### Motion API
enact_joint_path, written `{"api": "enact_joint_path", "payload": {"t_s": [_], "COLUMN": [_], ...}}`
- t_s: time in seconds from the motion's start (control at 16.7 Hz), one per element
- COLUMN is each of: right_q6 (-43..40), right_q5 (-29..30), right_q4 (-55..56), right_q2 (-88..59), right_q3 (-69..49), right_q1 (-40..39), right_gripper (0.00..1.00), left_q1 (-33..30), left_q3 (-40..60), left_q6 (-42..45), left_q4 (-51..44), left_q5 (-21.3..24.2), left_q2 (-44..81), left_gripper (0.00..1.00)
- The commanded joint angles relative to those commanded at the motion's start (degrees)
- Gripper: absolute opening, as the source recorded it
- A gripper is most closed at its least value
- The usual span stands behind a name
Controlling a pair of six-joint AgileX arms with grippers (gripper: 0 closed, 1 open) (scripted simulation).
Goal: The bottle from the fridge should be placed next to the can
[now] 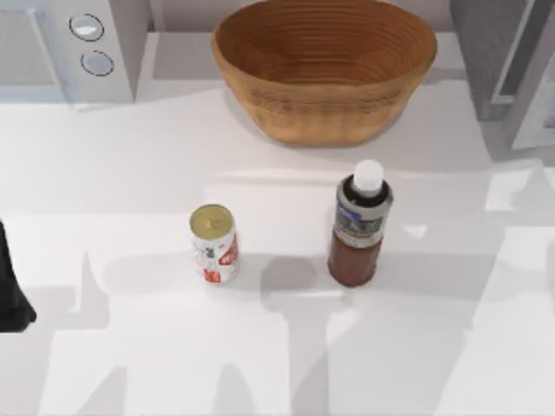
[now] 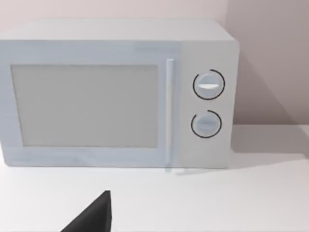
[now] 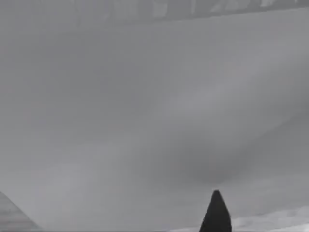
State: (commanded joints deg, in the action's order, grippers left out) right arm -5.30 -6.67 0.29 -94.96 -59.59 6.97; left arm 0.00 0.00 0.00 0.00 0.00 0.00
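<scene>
The bottle (image 1: 357,227) stands upright on the white table (image 1: 130,173), with dark reddish-brown liquid, a white cap and a grey-blue label. To its left, a gap away, the small white can (image 1: 213,244) with red markings and a gold top stands upright. Nothing holds either one. The dark grey fridge (image 1: 494,61) with its paler door panel sits at the back right corner. My left arm (image 1: 10,290) is parked at the table's left edge, and a dark part of my left gripper (image 2: 94,217) faces the microwave. A dark part of my right gripper (image 3: 216,215) shows against a plain grey surface.
A wide woven basket (image 1: 323,65) stands at the back middle, behind the can and bottle. A light grey microwave (image 1: 78,43) with two round knobs (image 2: 208,104) sits at the back left. Open table lies in front of both drinks.
</scene>
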Motion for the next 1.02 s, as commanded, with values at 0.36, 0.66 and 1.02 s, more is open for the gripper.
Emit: {"api": "enact_joint_path", "payload": {"t_s": [0.36,0.66,1.02], "right_q6": [5.0,4.9,4.97], "right_q5": [5.45,5.77,5.89], "right_q4": [2.8,2.26,-0.8], "right_q2": [2.31,0.05,-12.29], "right_q3": [2.76,0.68,-14.89], "right_q1": [-5.67,-4.67,-4.82], "right_gripper": [1.0,1.0,1.0], "left_q1": [0.0,0.0,0.0], "left_q3": [0.0,0.0,0.0], "left_q6": [0.0,0.0,0.0], "left_q4": [0.0,0.0,0.0], "left_q5": [0.0,0.0,0.0], "left_q2": [0.0,0.0,0.0], "left_gripper": [1.0,1.0,1.0]}}
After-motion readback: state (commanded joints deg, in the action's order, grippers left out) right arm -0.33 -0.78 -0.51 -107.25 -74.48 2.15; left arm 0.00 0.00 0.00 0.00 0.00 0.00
